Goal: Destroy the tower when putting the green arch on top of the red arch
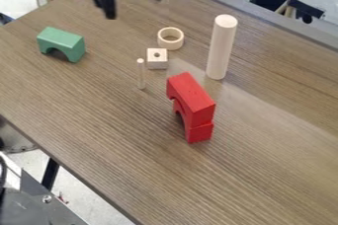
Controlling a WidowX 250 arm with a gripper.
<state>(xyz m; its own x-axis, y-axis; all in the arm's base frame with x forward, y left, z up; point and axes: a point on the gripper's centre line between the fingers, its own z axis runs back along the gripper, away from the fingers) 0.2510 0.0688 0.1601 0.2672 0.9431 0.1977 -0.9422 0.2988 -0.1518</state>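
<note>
"Green arch (69,44) first: where is it?"

"In the camera view, you have it toward the left of the table (99,115), standing on its two feet with the curved opening underneath. It is well apart from the red pieces."

"And the gripper (133,6)?"

"Yours hangs at the top edge of the view, to the right of the green arch and farther back. Its two dark fingers (107,2) are spread, and you can see bare tabletop between them."

"What about the red pieces?"

"You see a red stack (191,95) near the middle, with a seam low on its near end and part of a curved opening on its left side. You can't tell from this angle exactly how every piece in it is shaped."

"Anything else around it?"

"Behind it and a bit to the right, you have a tall pale cylinder (221,46) standing upright. Off to the left of that, a pale cube (157,63) with a round hole sits just beside a pale ring (171,45), which lies flat. Your thin peg (141,75) stands upright near the cube, on the side toward the camera."
</note>
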